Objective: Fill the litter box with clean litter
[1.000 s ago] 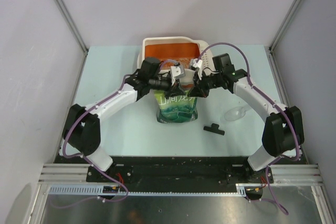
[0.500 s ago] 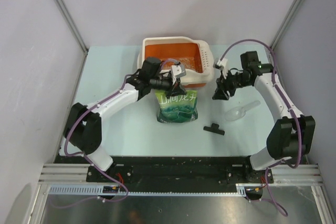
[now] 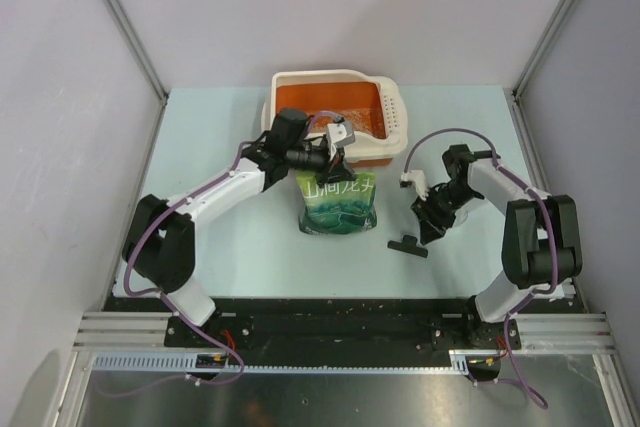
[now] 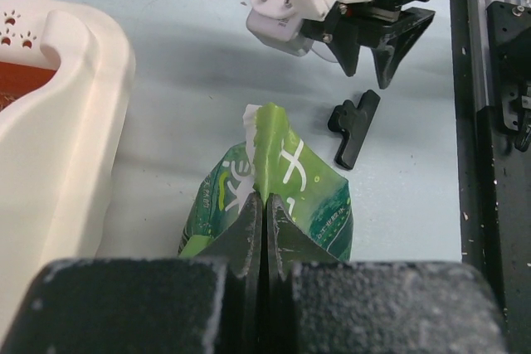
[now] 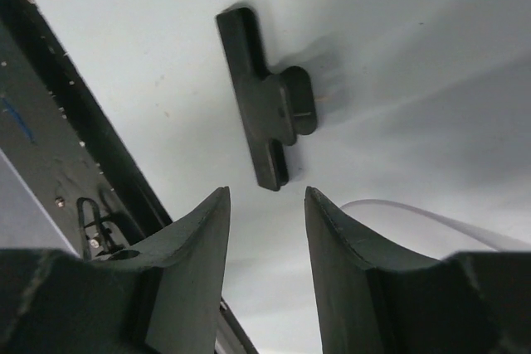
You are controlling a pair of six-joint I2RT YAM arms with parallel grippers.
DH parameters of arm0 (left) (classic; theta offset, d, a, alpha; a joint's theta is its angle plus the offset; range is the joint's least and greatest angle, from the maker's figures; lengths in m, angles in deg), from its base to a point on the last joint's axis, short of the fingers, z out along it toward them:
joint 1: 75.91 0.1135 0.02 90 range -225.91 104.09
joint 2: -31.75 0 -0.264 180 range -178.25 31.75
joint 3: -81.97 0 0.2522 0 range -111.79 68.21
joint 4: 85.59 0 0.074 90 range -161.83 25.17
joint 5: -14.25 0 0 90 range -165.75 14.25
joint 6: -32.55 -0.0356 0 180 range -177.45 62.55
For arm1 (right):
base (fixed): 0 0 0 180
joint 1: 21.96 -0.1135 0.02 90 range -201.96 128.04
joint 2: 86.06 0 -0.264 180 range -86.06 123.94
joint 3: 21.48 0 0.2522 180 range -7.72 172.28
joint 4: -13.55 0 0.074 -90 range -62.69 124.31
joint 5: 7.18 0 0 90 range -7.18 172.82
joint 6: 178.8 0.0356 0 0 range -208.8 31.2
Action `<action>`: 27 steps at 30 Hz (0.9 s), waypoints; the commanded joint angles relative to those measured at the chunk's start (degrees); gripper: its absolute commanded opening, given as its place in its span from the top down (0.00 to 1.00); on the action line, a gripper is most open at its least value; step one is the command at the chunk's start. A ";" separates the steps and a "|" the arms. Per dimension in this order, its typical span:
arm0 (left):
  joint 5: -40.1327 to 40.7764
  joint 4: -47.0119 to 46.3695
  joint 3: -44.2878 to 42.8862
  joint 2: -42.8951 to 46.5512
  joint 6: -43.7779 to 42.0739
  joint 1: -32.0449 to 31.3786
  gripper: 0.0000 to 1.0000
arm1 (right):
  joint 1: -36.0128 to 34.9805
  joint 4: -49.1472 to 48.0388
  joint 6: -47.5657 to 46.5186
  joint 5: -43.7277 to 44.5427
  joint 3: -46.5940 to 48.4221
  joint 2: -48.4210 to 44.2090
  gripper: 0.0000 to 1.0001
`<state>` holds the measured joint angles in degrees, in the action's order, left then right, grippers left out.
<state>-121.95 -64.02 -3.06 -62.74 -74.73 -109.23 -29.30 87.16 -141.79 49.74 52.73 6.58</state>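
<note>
Green pouch clamped in the left pincer; right pincer gapes near black clip.

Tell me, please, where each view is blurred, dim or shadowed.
Top external view: even light, sharp, only faint shadows on the table. Left wrist view: the left gripper is dark and blurred up close, while the green pouch is sharp. Right wrist view: the black clip casts a soft shadow, and the right gripper looks soft-edged.
</note>
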 commanded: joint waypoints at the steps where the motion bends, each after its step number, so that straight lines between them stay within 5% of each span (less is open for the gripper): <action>1: 0.14 -1.05 -1.51 -0.60 2.78 -1.13 1.00 | -1.10 -4.39 0.78 3.02 0.37 2.01 0.55; 20: 0.49 -1.05 -0.98 -0.86 3.04 -1.40 1.00 | -1.98 -8.00 4.92 -1.81 0.81 9.57 0.59; 27: 0.58 -1.13 -1.33 -1.21 3.22 -1.31 1.00 | -1.63 -5.72 3.25 -4.97 2.83 11.33 0.67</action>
<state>-121.75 -64.04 -3.06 -62.85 -73.92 -109.45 -31.11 80.15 -137.31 47.62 53.32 16.88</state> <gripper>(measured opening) 0.012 0.346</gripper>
